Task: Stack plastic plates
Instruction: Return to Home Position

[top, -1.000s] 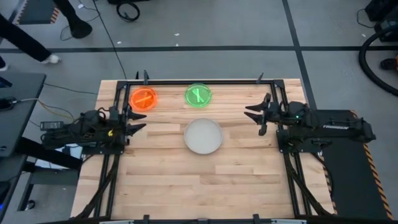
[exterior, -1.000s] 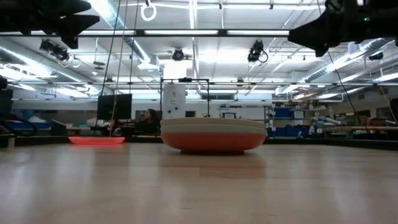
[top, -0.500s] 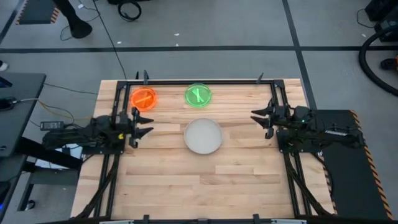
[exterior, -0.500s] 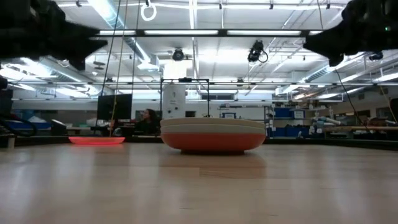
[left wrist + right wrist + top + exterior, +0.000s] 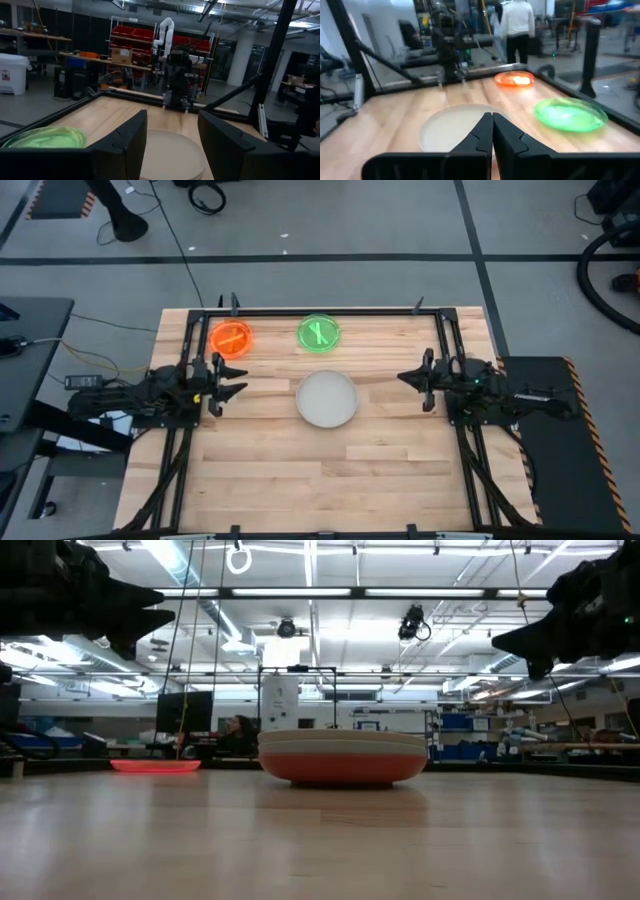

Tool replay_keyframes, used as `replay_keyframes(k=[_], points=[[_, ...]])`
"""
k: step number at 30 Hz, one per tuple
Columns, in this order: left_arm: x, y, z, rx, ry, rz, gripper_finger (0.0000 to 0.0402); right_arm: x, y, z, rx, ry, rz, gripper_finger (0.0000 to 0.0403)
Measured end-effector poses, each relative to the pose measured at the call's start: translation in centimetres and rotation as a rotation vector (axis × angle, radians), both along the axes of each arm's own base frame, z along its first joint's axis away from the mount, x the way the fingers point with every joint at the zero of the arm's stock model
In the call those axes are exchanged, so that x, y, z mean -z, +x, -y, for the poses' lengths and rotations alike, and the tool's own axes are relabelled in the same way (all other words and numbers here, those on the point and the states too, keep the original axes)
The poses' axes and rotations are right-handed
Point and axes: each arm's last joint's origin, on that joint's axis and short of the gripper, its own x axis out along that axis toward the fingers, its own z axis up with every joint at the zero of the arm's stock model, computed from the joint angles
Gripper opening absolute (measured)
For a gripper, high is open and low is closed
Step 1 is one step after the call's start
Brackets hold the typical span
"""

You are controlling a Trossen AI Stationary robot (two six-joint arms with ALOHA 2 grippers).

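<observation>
A stack of larger plates (image 5: 327, 399) sits mid-table, beige on top and red-orange at the bottom (image 5: 343, 772). A small neon orange plate (image 5: 231, 338) and a small neon green plate (image 5: 318, 333) lie flat near the far edge. My left gripper (image 5: 238, 380) hovers open at the table's left side, pointing level at the stack (image 5: 172, 152). My right gripper (image 5: 405, 377) hovers shut at the right side and points level at the stack (image 5: 445, 130) too. Neither touches a plate.
A black metal frame (image 5: 320, 310) runs along the table's far edge and both sides. Bare wood (image 5: 330, 480) stretches from the stack to the near edge. A person (image 5: 517, 25) stands in the room beyond the table.
Both grippers have sunk toward the table while staying at their own sides; the left one stopped half a second ago. My right gripper has shut its fingers on nothing. The plates have not moved.
</observation>
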Motion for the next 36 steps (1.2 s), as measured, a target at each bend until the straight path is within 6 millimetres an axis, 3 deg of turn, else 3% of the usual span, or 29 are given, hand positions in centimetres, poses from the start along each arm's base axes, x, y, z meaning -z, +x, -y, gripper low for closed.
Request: replay_keyframes(k=[6, 14, 36], points=[[0.09, 0.05, -0.01, -0.009, 0.052, -0.018, 0.0162, 0.46, 0.38, 0.05, -0.002, 0.050, 0.004, 0.0008], [0.05, 0.10, 0.10, 0.031, 0.044, -0.012, 0.0013, 0.58, 0.45, 0.28, 0.066, 0.000, -0.019, 0.0024], [-0.10, 0.08, 0.28, 0.026, 0.153, -0.008, 0.0021, 0.54, 0.44, 0.28, 0.066, 0.000, -0.015, 0.0026]])
